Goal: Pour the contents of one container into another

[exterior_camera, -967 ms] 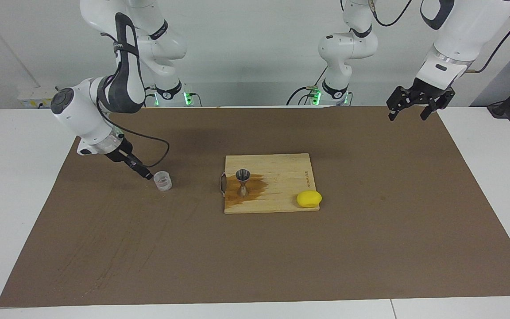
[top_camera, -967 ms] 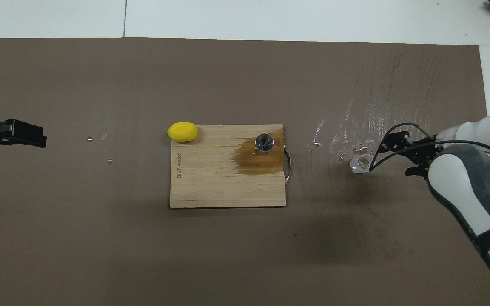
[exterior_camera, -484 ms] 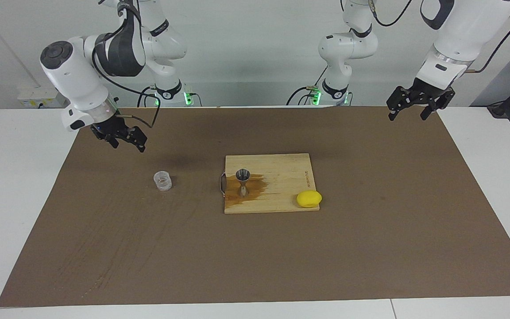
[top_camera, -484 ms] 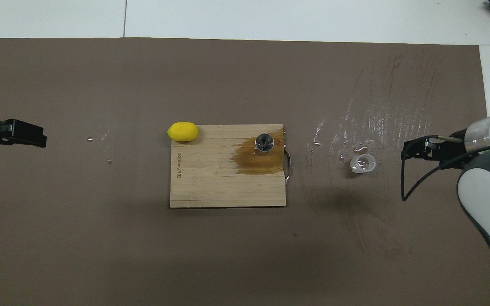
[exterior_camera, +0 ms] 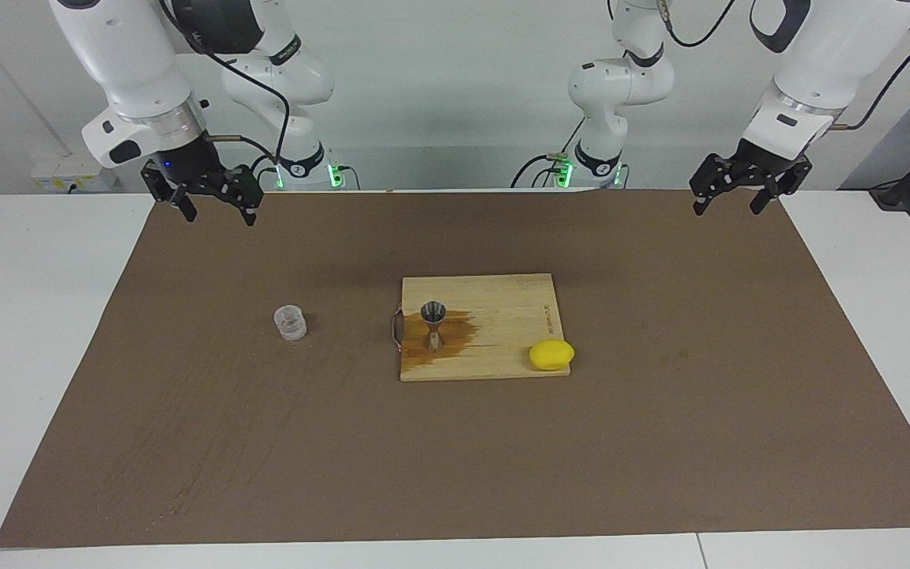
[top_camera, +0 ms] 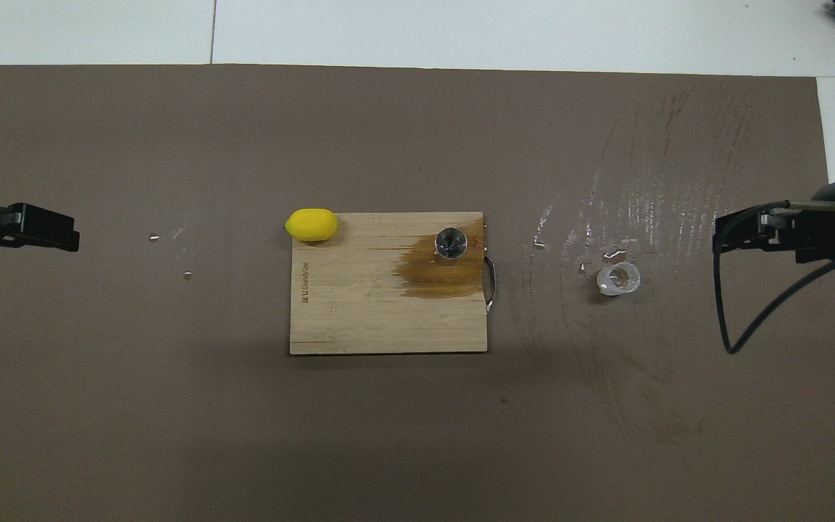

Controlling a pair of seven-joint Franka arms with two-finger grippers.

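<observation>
Above the mat, both pincers agape, empty.

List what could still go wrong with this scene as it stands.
1. The board is stained wet around the jigger, so it may slide or tip if bumped.
2. Droplets on the mat lie around the cup, so a later grip on it may slip.
3. The lemon sits at the board's edge and could roll off.

Two glossy white jointed arms with black hands, silver wrist rings, black cables, green-lit bases.
</observation>
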